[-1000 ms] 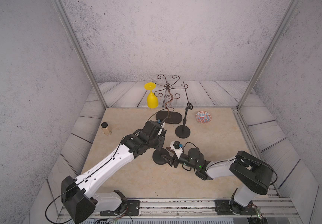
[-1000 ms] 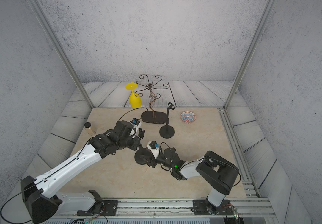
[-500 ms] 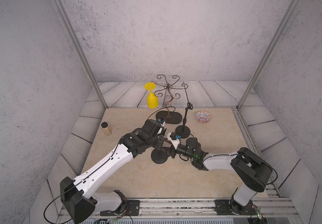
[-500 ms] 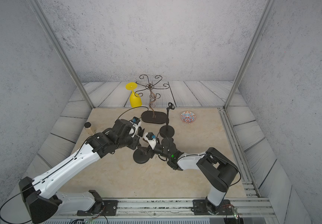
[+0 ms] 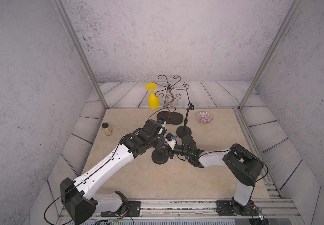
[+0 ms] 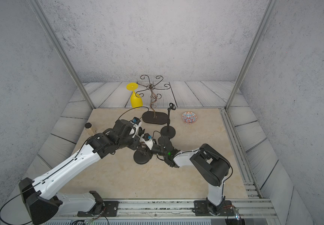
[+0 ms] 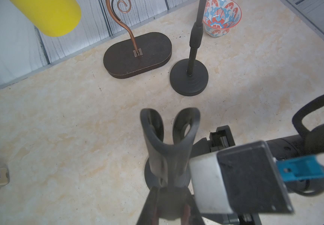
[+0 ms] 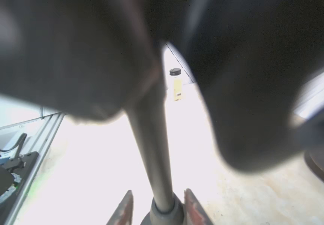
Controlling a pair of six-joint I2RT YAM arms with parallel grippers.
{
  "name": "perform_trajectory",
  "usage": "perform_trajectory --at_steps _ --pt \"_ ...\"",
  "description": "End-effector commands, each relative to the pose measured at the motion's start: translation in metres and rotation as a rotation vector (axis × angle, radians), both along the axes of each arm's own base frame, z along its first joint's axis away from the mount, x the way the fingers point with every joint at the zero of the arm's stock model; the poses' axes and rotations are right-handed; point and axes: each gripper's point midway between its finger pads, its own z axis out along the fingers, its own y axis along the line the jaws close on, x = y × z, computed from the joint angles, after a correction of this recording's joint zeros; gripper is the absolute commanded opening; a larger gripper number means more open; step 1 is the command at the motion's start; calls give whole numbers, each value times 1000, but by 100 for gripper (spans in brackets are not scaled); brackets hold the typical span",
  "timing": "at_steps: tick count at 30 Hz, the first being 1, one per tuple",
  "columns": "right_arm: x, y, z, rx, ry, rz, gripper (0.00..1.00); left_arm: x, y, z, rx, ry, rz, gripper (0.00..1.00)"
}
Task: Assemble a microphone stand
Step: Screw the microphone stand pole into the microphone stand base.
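A black round base [image 5: 160, 158] [image 6: 142, 158] lies on the beige tabletop between my two arms. A grey pole [image 8: 151, 146] rises from it, topped by a black U-shaped microphone clip [image 7: 169, 132]. My left gripper [image 7: 169, 189] [image 5: 164, 145] is shut on the stem just under the clip, above the base. My right gripper [image 8: 158, 191] [image 5: 169, 153] comes in lower from the right. It straddles the collar [image 8: 165, 211] partway up the pole. One fingertip [image 8: 190, 202] touches the collar; a gap shows beside the other.
A second, complete microphone stand [image 5: 184, 132] stands just behind my arms. Behind it are a curly wire rack on an oval base [image 5: 169, 119], a yellow upturned goblet [image 5: 153, 99] and a patterned bowl [image 5: 205, 117]. A small jar [image 5: 106, 129] sits at the left.
My right arm swung back and left, bringing its gripper to the pole, and its jaws narrowed around the collar. The left gripper kept its hold; the base stayed put.
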Motion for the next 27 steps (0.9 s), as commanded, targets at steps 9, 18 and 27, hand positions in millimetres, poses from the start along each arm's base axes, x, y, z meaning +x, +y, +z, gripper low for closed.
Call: perform_trajectory --at_steps 9,18,27 --pt "29 -13 -26 -35 14 -234 12 5 8 14 -27 -34 20 3" --pt "25 -16 -25 -18 -122 -935 0 4 16 13 -45 -34 34 2" --pt "-2 25 -5 98 -63 -575 61 8 21 9 -48 -20 41 2"
